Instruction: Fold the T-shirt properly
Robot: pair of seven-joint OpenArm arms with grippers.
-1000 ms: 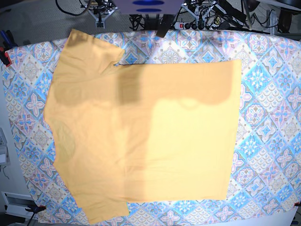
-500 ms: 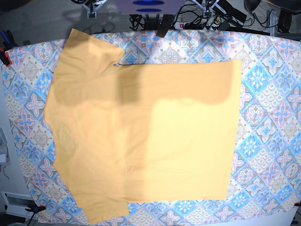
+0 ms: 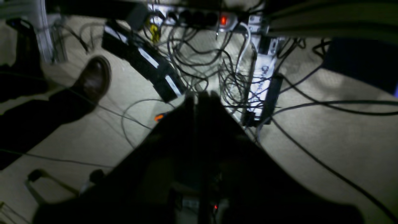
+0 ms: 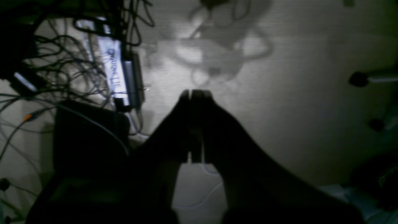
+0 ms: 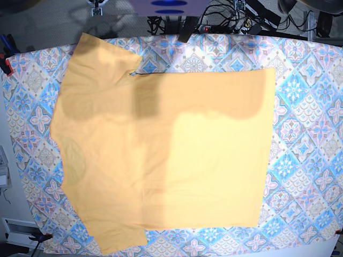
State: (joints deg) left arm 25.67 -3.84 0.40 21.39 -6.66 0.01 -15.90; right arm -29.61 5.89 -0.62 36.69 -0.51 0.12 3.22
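Observation:
The yellow-orange T-shirt (image 5: 161,150) lies spread flat on the patterned tablecloth (image 5: 311,134), collar at the left, hem at the right, one sleeve at the top left and one at the bottom left. Arm shadows darken its upper part. Both arms are drawn back past the table's far edge. My left gripper (image 3: 202,95) is shut and empty above the floor cables. My right gripper (image 4: 192,91) is shut and empty above bare floor. In the base view only small bits of the arms show at the top edge, the right one (image 5: 96,6) and the left one (image 5: 239,4).
Behind the table lie tangled cables (image 3: 199,56), power strips (image 3: 261,81) and a person's brown shoe (image 3: 93,77). Red clamps (image 5: 5,67) hold the tablecloth at its left edge. A black clip (image 5: 186,29) sits at the far edge.
Both arms have drawn further back and up, nearly leaving the base view. The T-shirt has not moved.

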